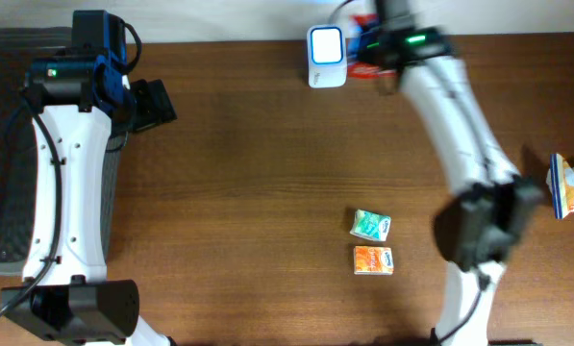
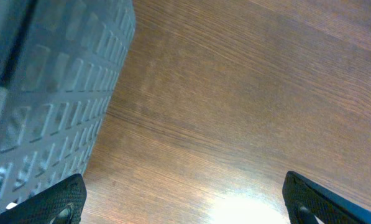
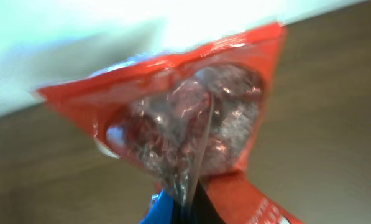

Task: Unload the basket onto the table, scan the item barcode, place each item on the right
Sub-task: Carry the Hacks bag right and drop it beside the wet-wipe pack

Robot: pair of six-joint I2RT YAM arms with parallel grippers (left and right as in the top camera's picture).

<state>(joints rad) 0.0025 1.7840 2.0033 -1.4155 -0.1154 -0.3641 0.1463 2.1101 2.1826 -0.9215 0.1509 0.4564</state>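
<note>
— Packet (image 3: 191, 118), red crinkled foil, fills the right wrist view. Right jaws pinched shut on its edge, up by scanner (image 1: 326, 45) at far side of table (image 1: 248, 144).
— Left?
— Left jaws wide, empty, over bare wood.
— Risks?
— Likely glare and creases hiding the barcode. Thin edge grip could let it swing or slip.
— Labels?
— Nothing legible: print blurred, barcode unseen.

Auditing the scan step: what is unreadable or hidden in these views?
Barcode on the red packet: right wrist view, blurred, too close.
The pack: overhead, cut off by the right edge.
Print on the green packet and orange packet: overhead, too small.
The scanner screen: overhead, too small.
</note>
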